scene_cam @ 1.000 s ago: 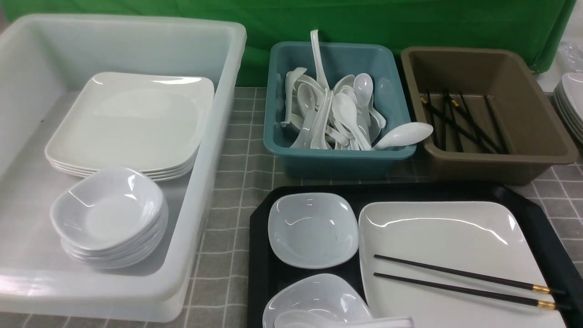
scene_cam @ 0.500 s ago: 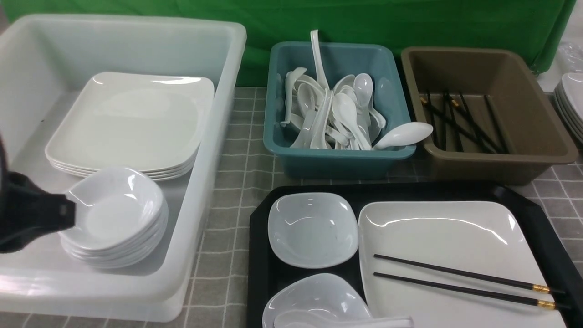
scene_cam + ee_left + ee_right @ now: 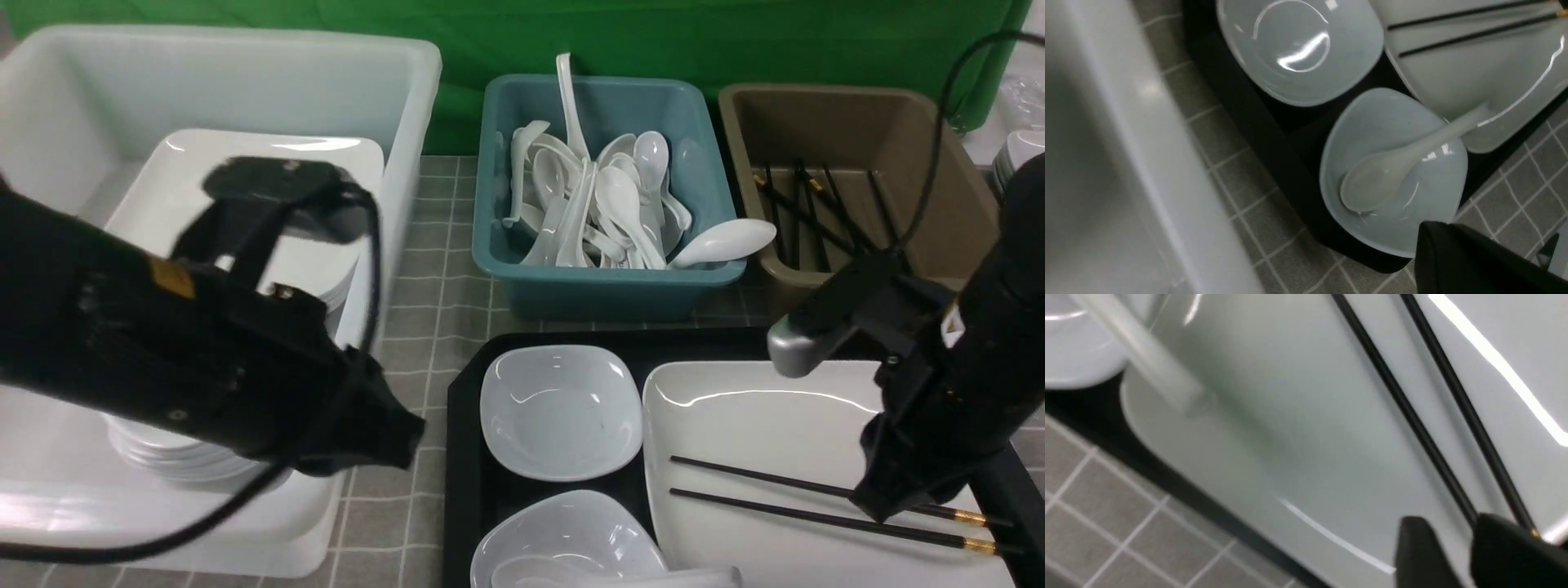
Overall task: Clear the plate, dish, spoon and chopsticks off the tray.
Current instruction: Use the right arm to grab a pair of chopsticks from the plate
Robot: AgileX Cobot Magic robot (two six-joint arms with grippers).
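Observation:
The black tray (image 3: pixel 464 425) holds the large white plate (image 3: pixel 775 416), a small dish (image 3: pixel 559 412) and a nearer dish (image 3: pixel 571 531) with the white spoon (image 3: pixel 539 574) lying in it. Both black chopsticks (image 3: pixel 767 480) lie across the plate. My left gripper (image 3: pixel 402 437) hangs shut over the cloth just left of the tray. Its wrist view shows the spoon (image 3: pixel 1392 171), that dish (image 3: pixel 1367 118) and the gripper (image 3: pixel 1429 241) close by. My right gripper (image 3: pixel 882 502) hovers above the chopsticks' gold-banded ends. In its wrist view the right gripper (image 3: pixel 1453 543) is open over the plate (image 3: pixel 1290 437), beside the chopsticks (image 3: pixel 1412 416).
A big white bin (image 3: pixel 408 106) on the left holds stacked plates and small dishes, mostly behind my left arm. A teal bin (image 3: pixel 604 282) full of spoons and a brown bin (image 3: pixel 898 298) with chopsticks stand behind the tray. More plates (image 3: pixel 1020 147) are stacked at the far right.
Both arms have swung into view: the left from the left edge across the white bin toward the tray, the right down over the chopsticks' banded ends. Nothing on the tray has moved.

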